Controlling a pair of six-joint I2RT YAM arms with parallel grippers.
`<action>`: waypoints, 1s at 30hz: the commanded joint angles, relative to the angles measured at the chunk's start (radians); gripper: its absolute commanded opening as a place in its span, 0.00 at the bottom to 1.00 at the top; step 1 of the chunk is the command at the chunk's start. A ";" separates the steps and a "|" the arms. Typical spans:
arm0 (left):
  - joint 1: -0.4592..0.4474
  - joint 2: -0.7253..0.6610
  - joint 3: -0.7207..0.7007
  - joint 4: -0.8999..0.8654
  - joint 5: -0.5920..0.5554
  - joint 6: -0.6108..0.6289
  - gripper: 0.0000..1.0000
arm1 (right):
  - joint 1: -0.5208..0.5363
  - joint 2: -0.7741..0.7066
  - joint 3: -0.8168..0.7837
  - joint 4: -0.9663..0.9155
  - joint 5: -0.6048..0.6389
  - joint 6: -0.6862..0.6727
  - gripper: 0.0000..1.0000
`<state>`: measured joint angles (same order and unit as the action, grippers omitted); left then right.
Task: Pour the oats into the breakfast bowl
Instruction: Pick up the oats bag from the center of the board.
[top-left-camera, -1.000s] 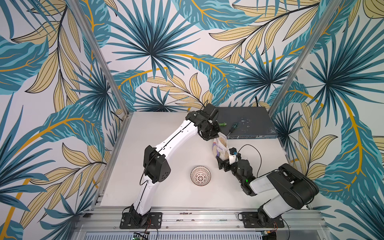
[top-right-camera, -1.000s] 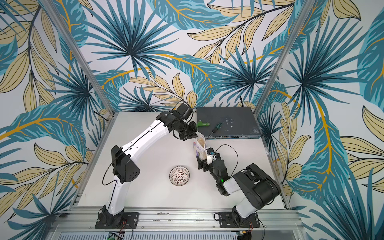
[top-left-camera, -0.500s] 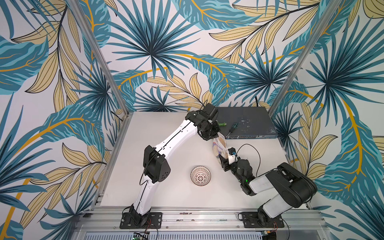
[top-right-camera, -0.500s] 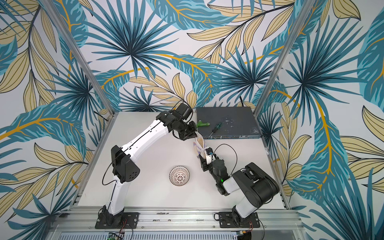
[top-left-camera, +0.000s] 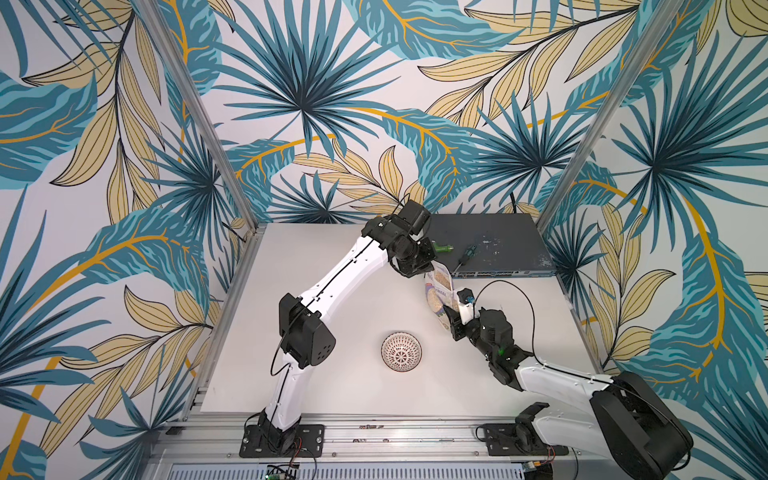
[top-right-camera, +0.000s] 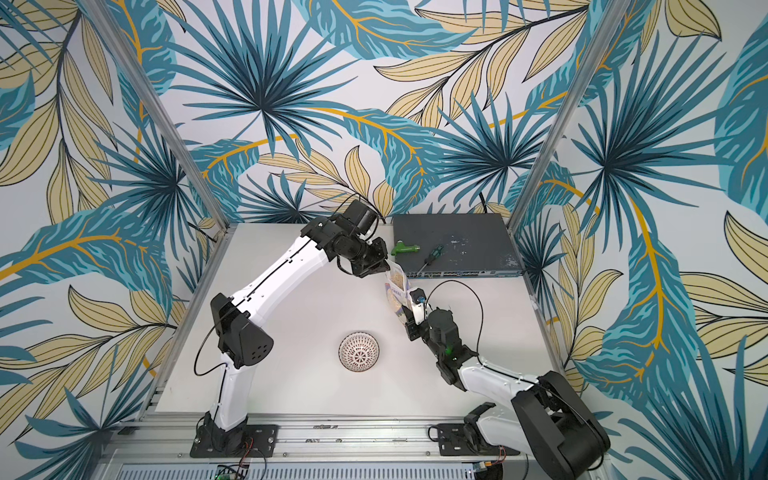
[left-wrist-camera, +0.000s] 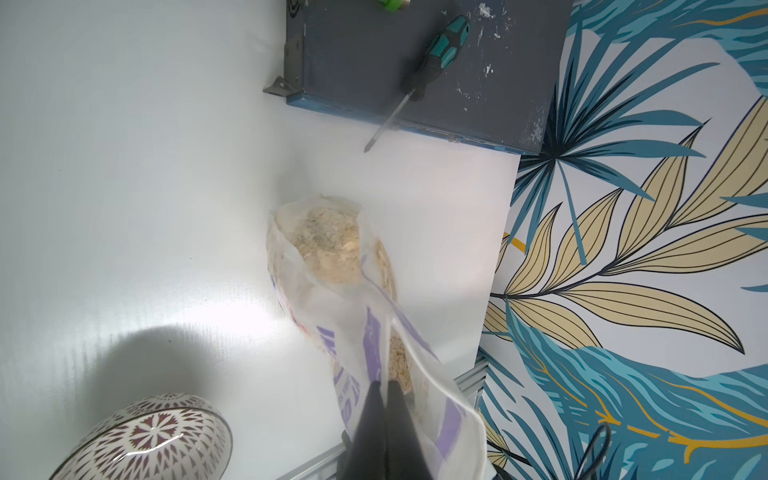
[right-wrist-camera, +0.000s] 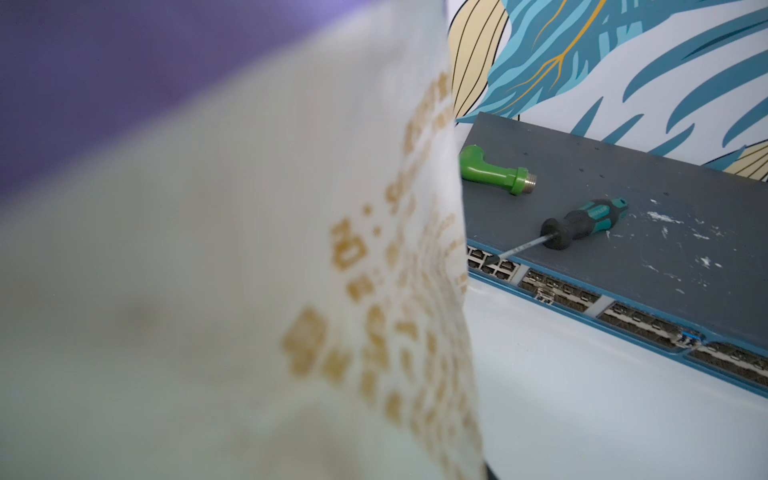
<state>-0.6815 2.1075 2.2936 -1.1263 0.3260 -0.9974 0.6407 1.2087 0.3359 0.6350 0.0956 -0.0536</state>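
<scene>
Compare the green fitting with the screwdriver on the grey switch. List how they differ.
Shape: the green fitting is short and bent; the screwdriver is long and straight.
Colour: the green fitting is green with a metal threaded end; the screwdriver has a teal-and-black handle and thin metal shaft.
Pose: the green fitting sits wholly on the switch; the screwdriver's shaft overhangs its front edge.
Both lie flat on the switch's top.

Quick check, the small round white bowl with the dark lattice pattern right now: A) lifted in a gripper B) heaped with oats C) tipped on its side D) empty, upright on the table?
D: in both top views the small round white lattice-patterned bowl stands on the white table, star motif bare; the pale oats sit in the clear plastic bag, apart from it.
</scene>
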 joint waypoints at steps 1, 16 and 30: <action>0.011 -0.112 0.005 -0.008 0.035 0.051 0.04 | 0.003 -0.056 0.098 -0.070 -0.023 -0.041 0.00; 0.078 -0.253 -0.086 0.037 0.201 0.158 0.50 | 0.002 -0.147 0.259 -0.444 -0.048 -0.236 0.00; 0.083 -0.441 -0.324 0.068 0.133 0.283 0.58 | 0.005 -0.258 0.497 -1.002 -0.092 -0.353 0.00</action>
<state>-0.6003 1.7302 2.0045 -1.0882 0.4808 -0.7818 0.6415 0.9989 0.7544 -0.3397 0.0338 -0.3653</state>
